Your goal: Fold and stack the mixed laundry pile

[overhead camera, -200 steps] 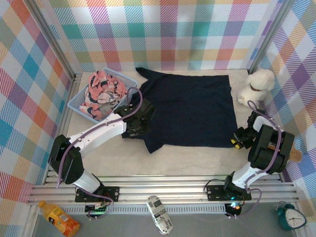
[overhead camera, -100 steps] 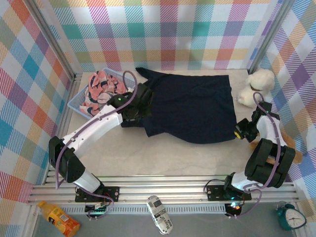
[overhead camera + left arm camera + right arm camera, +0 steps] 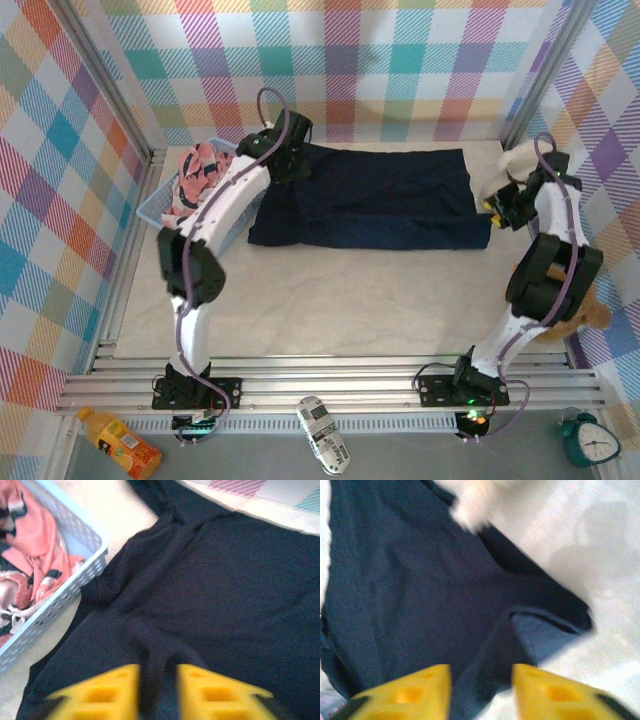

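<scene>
Cloth, a large plain dark navy T-shirt [image 3: 365,200], lies doubled into a soft matte band on the far surface [image 3: 350,300], long axis left to right. The left pincer [image 3: 157,682] stands parted astride a raised ridge at its left end, and the right pincer [image 3: 481,682] is parted over the right corner; neither clamps it. A crumpled pink printed garment [image 3: 200,175] sits in the perforated light blue plastic basket [image 3: 150,212], nearest the left pincer.

Overhead, wrist close-ups: shared T-shirt [image 3: 370,200]
</scene>
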